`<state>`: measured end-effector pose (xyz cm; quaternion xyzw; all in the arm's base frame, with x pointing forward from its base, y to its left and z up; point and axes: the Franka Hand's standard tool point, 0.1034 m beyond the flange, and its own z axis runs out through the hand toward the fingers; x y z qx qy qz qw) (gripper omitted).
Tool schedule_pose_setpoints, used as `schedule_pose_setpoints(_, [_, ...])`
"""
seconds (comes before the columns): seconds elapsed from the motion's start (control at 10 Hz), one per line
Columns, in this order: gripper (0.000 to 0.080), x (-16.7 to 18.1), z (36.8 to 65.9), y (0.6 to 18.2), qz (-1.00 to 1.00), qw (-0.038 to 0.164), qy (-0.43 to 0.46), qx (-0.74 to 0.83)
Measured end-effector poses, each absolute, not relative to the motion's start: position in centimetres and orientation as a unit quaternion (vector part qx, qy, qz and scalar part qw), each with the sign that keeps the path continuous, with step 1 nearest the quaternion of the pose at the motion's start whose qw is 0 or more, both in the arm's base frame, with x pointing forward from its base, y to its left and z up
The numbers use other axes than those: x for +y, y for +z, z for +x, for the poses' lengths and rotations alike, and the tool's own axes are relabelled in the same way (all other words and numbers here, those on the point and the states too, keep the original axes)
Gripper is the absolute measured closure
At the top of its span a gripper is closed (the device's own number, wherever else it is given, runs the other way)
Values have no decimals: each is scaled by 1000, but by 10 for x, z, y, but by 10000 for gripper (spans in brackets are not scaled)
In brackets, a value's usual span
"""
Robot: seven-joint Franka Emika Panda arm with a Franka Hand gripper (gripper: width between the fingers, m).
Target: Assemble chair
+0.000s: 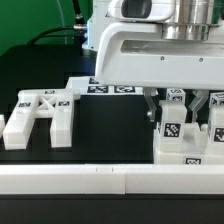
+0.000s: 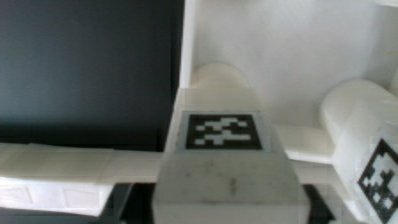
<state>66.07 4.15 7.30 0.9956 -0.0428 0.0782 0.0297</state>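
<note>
My gripper (image 1: 173, 108) hangs over the exterior view's right side, its dark fingers (image 1: 150, 106) closed on either side of an upright white chair bar (image 1: 171, 124) with a square tag. The bar stands on a white blocky chair piece (image 1: 176, 147). A second tagged upright part (image 1: 217, 122) stands just to its right. In the wrist view the gripper (image 2: 224, 206) clamps the tagged bar (image 2: 222, 150), with a dark finger (image 2: 135, 203) pressed on each flank. The cross-braced flat plate (image 1: 40, 116) lies apart at the left.
The marker board (image 1: 104, 88) lies at the back of the black table. A long white rail (image 1: 100, 181) runs along the front edge. The arm's white body (image 1: 160, 50) fills the upper right.
</note>
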Motion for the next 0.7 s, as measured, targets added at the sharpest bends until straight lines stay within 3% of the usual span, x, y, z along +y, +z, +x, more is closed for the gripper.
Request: schedule_pose_setpoints(0.7, [509,43,660,69,931,0,82,-355])
